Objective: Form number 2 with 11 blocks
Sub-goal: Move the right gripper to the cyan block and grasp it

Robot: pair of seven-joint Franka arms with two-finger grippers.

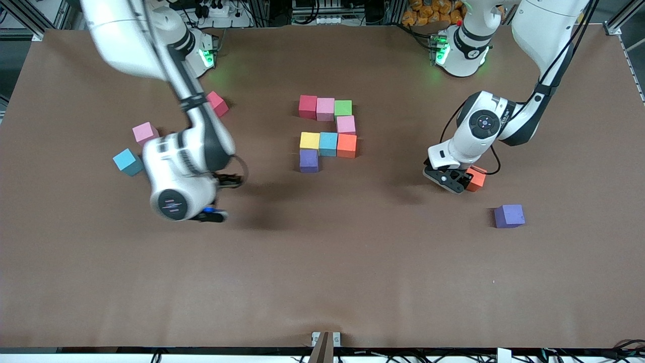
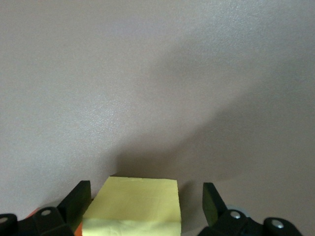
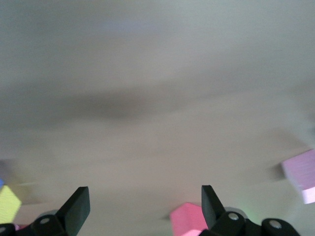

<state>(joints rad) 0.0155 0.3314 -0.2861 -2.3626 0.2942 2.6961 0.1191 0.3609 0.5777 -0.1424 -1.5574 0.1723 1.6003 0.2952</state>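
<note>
Eight blocks form a partial number 2 (image 1: 327, 132) mid-table: red (image 1: 308, 106), pink (image 1: 325, 109) and green (image 1: 343, 108) in one row, then a pink (image 1: 345, 124), then yellow (image 1: 309, 140), light blue (image 1: 328, 143) and orange (image 1: 346, 145), with purple (image 1: 309, 160) nearest the camera. My left gripper (image 1: 450, 180) (image 2: 145, 201) stands open around a loose yellow block (image 2: 133, 206), hidden in the front view. An orange block (image 1: 476, 179) lies right beside it. My right gripper (image 1: 221, 197) (image 3: 145, 204) is open and holds nothing, over bare table.
Toward the right arm's end lie a red block (image 1: 217, 103), a pink block (image 1: 145, 132) and a light blue block (image 1: 127, 162). A purple block (image 1: 509, 216) sits toward the left arm's end, nearer the camera than the orange one.
</note>
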